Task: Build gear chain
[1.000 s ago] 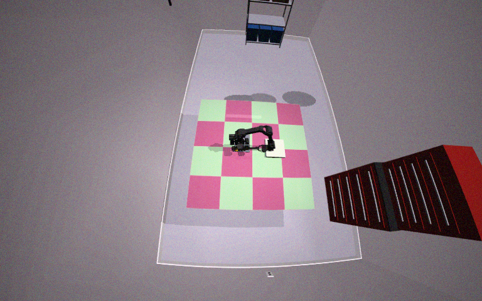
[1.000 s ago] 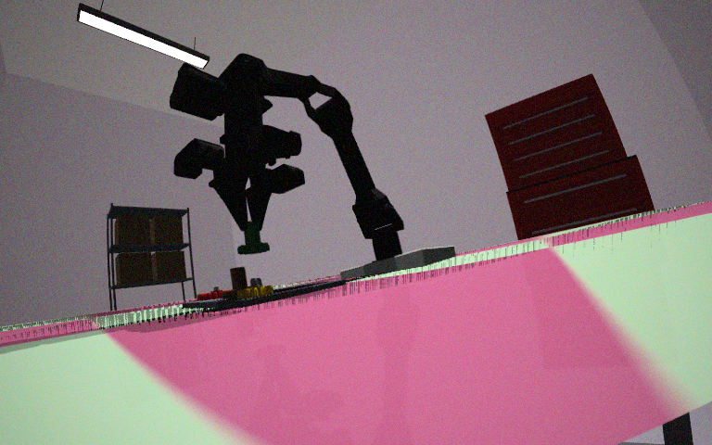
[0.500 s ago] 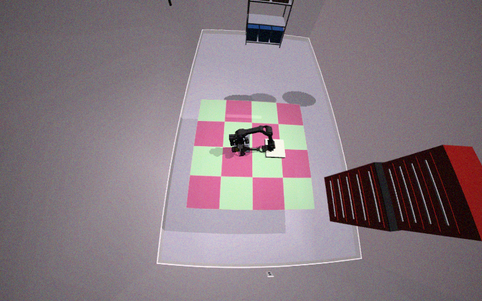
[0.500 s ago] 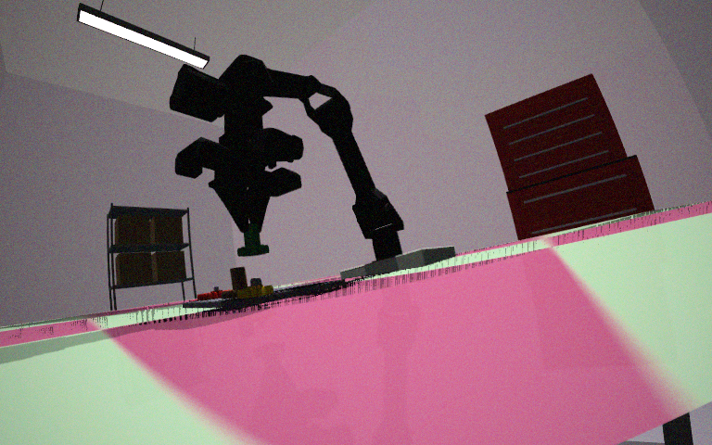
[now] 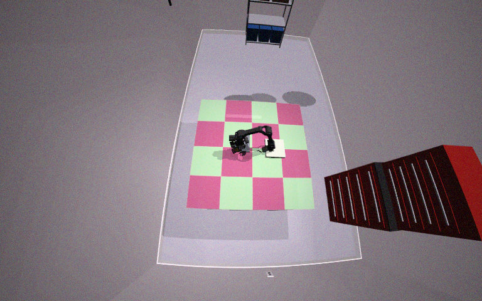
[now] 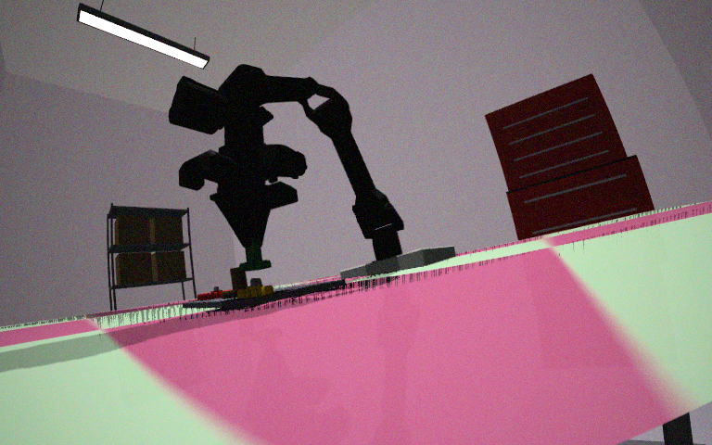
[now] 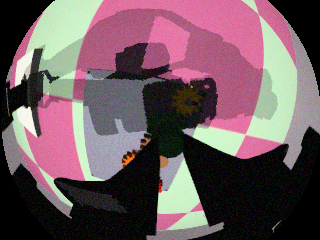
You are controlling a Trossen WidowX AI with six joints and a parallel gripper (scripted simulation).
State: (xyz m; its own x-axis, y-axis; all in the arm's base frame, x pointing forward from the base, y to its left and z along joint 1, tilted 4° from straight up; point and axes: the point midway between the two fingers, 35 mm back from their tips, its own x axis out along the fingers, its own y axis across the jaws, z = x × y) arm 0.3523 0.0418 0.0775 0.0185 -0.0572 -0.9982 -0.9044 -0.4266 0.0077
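My gripper (image 6: 254, 247) (image 7: 170, 140) is shut on the upright hub of a green gear (image 6: 255, 263) (image 7: 169, 146). The gear hangs above the grey board (image 6: 314, 287) (image 7: 102, 157), clear of it. The yellow gear (image 6: 254, 291) (image 7: 187, 100) sits low on the board, in shadow in the wrist view; its stripe cannot be made out. An orange gear (image 7: 128, 160) is on the board, partly behind a finger; its tall hub (image 6: 237, 279) (image 7: 164, 162) stands beside and below the green gear. The red gear (image 6: 209, 295) (image 7: 160, 186) is mostly hidden. Empty pegs cannot be made out.
The arm's base stands on a white plate (image 5: 278, 152) (image 6: 436, 255) on the pink and green chequered table (image 5: 236, 191) (image 6: 420, 324). The arm's shadow darkens much of the board. A red cabinet (image 5: 359, 198) (image 6: 556, 136) and shelves stand beyond the table.
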